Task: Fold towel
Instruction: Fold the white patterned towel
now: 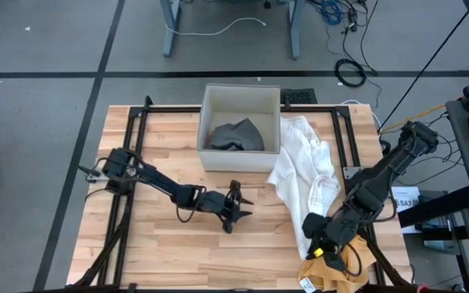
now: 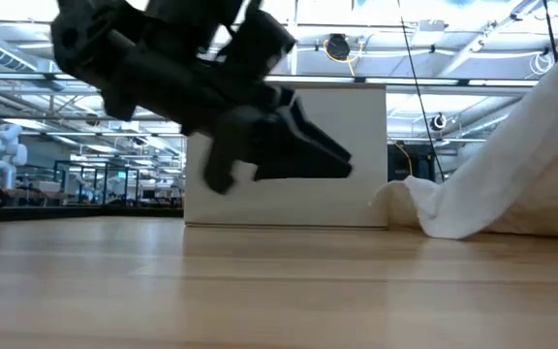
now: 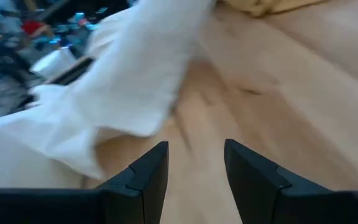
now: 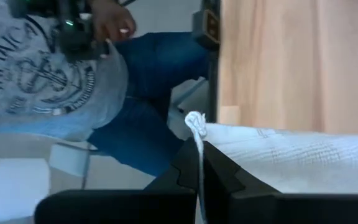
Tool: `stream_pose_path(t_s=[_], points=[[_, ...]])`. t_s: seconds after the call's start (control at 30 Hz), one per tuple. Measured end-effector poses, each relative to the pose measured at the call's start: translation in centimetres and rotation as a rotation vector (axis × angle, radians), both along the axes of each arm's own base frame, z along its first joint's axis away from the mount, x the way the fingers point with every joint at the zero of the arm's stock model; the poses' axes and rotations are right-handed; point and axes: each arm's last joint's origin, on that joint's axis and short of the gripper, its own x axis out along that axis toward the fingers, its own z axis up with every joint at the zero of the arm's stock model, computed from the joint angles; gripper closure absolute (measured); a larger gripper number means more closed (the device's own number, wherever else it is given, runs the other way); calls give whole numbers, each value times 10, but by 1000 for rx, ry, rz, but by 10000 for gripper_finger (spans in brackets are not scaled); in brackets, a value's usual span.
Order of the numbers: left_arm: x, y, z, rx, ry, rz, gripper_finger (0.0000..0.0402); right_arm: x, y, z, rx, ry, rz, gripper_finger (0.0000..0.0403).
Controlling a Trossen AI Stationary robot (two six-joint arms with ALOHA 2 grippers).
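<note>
Right gripper [image 4: 199, 163]: clenched on the white towel's [image 1: 304, 167] edge, lifting it for folding.
Left gripper [image 3: 194, 171]: released, empty, towel ahead.

Two dark jointed arms, black wedge-shaped fingers [image 3: 143, 186] and trailing cables

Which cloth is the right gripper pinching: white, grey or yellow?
The white towel, draped from the box to the table edge; right gripper is shut on it. The grey one sits inside the box.

white towel [image 1: 304, 167], grey cloth [image 1: 236, 135], yellow cloth [image 1: 332, 271]
</note>
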Motion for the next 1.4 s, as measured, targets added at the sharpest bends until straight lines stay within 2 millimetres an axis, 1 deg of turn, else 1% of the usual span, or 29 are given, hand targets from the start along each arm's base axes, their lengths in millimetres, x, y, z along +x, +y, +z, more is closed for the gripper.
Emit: stream_pose_path(t_s=[0.13, 0.27, 0.33, 0.43, 0.53, 0.7, 0.83, 1.0, 1.13, 1.4], points=[[16, 7, -2, 36, -22, 63, 239, -4, 8, 4, 52, -18, 2, 403], [32, 11, -8, 52, -20, 96, 239, -8, 15, 7, 80, -45, 1, 403], [39, 9, -11, 56, 0, 92, 239, -11, 19, 8, 81, -57, 4, 403], [44, 4, -20, 59, 92, 52, 239, -15, 22, 8, 81, -68, 12, 403], [43, -2, -26, 72, 164, 27, 239, -18, 24, 8, 73, -74, 23, 403], [42, -6, -24, 172, 140, 135, 239, -22, 28, 8, 45, -105, 46, 403], [43, -1, -25, 189, 147, 126, 239, -23, 30, 7, 39, -112, 57, 403], [45, 8, -28, 159, 171, 101, 239, -23, 29, 7, 29, -122, 66, 403], [46, 17, -30, 93, 194, 82, 239, -22, 30, 9, 34, -147, 76, 403], [45, 27, -34, 70, 241, 61, 239, -22, 33, 12, 61, -179, 62, 403]])
